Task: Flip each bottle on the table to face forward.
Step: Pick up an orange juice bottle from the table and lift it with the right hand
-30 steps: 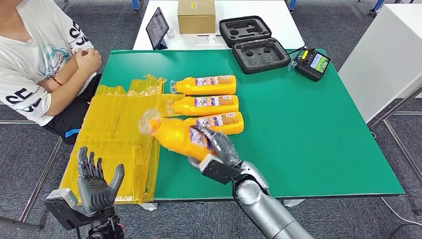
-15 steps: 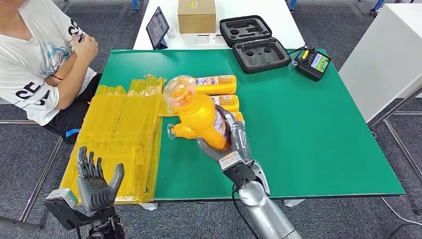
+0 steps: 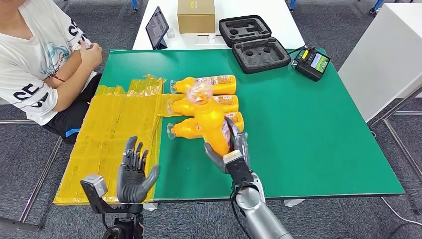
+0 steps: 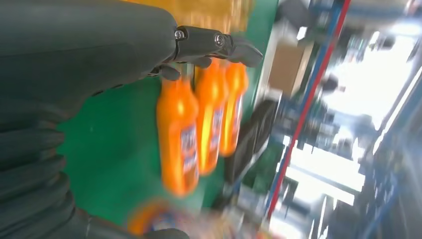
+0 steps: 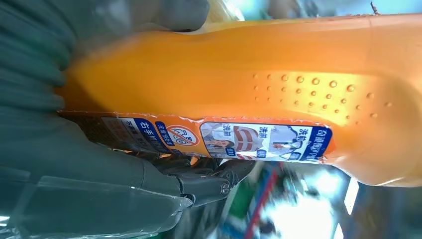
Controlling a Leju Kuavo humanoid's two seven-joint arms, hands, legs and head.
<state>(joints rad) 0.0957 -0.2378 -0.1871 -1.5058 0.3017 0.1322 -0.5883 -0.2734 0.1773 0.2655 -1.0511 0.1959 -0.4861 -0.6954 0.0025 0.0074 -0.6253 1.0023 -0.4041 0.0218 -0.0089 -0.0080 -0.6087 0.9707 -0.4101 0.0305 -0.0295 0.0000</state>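
My right hand (image 3: 230,149) grips an orange bottle (image 3: 211,121) by its lower body and holds it nearly upright above the green table (image 3: 308,129), clear cap end up. In the right wrist view the held bottle (image 5: 278,89) shows its label beside my dark fingers (image 5: 199,179). Three more orange bottles lie on their sides in a row behind it: the far one (image 3: 209,84), the middle one (image 3: 226,102) and the near one (image 3: 188,129), caps pointing left. My left hand (image 3: 133,173) is raised at the table's front left edge, fingers spread and holding nothing. The left wrist view shows those lying bottles (image 4: 176,134), blurred.
Yellow plastic bags (image 3: 114,134) cover the table's left part. A person in a white shirt (image 3: 35,55) sits at the left. At the back are a black foam case (image 3: 254,45), a controller (image 3: 312,62), a tablet (image 3: 157,27) and a cardboard box (image 3: 196,15).
My right hand has swung the held bottle from lying tilted to nearly upright and shifted it slightly right. My left hand has moved right, closer to the table's front edge.
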